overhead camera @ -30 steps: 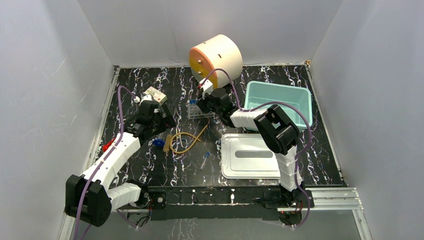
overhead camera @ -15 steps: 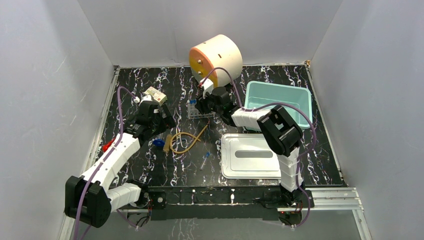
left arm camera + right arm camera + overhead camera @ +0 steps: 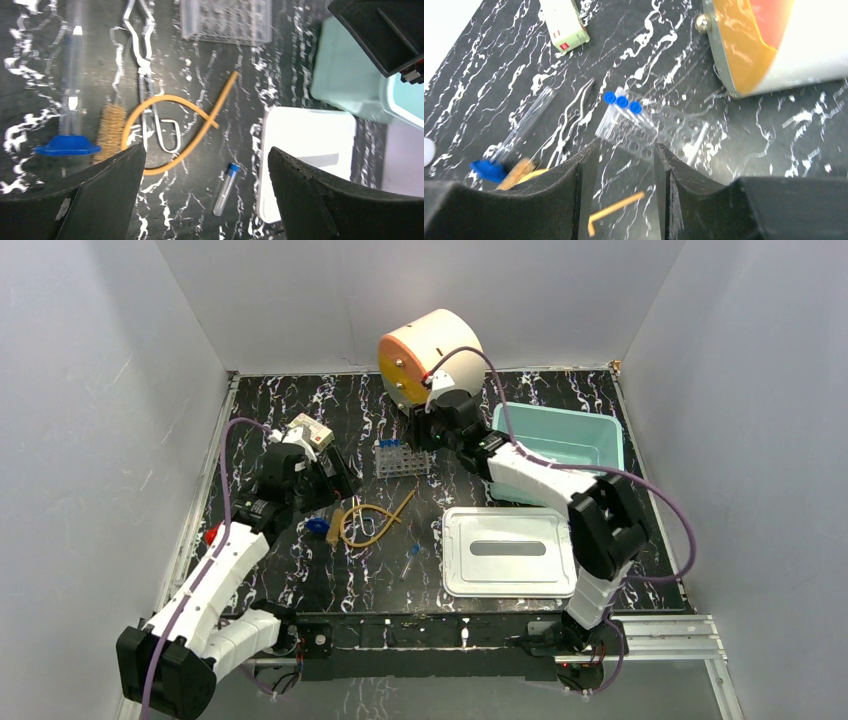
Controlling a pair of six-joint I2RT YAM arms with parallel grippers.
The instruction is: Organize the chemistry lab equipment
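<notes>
Site: robot-lab test cell, set out with chemistry gear. Plain grey panel walls (image 3: 100, 440) close in three sides. Black marble-print tabletop (image 3: 340, 400). Aluminium rail (image 3: 670, 635) runs along the near edge and carries two white-and-black arms: left arm (image 3: 215, 575), right arm (image 3: 540, 475). Lab items lie loose on the surface: clear tube rack (image 3: 649, 132) with three blue-capped tubes (image 3: 622, 102), tan rubber tubing (image 3: 225, 95), test-tube brush (image 3: 112, 130), metal tongs (image 3: 145, 75). Teal plastic tub (image 3: 615, 455) and white lid (image 3: 460, 570) sit at right.

White links (image 3: 222, 562), black joints (image 3: 605, 525), purple cables (image 3: 224, 472), black left hand (image 3: 206, 150), black right hand (image 3: 626, 146)
</notes>
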